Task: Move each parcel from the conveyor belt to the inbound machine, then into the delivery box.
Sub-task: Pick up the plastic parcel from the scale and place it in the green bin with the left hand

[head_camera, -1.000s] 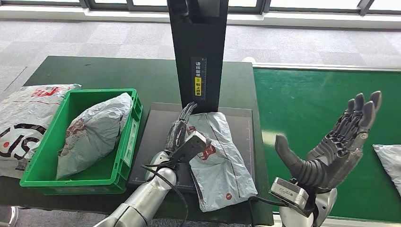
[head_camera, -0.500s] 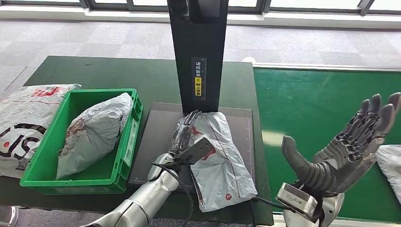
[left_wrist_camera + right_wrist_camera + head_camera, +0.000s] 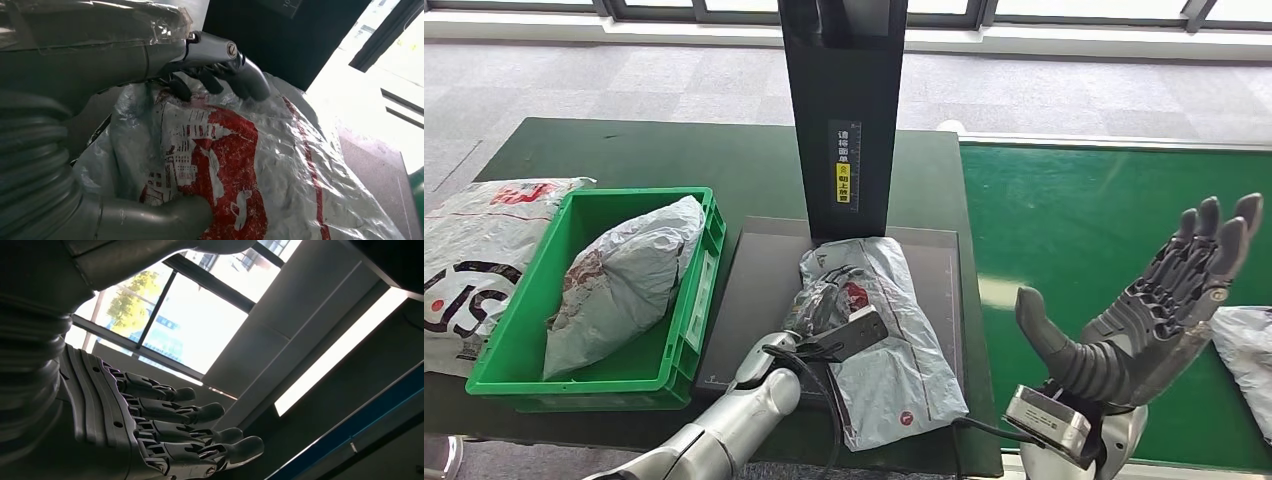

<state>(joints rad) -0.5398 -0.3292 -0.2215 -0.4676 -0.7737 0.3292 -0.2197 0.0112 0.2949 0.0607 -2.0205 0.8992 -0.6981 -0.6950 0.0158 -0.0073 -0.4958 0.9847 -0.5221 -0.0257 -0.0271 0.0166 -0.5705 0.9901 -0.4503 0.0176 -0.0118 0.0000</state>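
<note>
A grey parcel (image 3: 894, 345) with red print lies on the dark plate of the inbound machine (image 3: 752, 285), under its black column (image 3: 844, 110). My left hand (image 3: 824, 305) is closing over the parcel's left edge. In the left wrist view the dark fingers (image 3: 220, 75) curl over the crumpled parcel (image 3: 260, 165) and the thumb (image 3: 170, 220) reaches over it from the other side. My right hand (image 3: 1144, 305) is raised above the green conveyor belt (image 3: 1074, 220), palm up, holding nothing. Its fingers (image 3: 190, 435) are stretched apart.
The green delivery box (image 3: 699, 290) stands left of the plate with a grey parcel (image 3: 624, 280) inside. A large printed bag (image 3: 474, 250) lies at the far left. Another parcel (image 3: 1249, 350) rests on the belt at the right edge.
My left hand's straight fingers slid onto the parcel's left edge and began to curl above it. My right hand drifted a little to the right, still spread.
</note>
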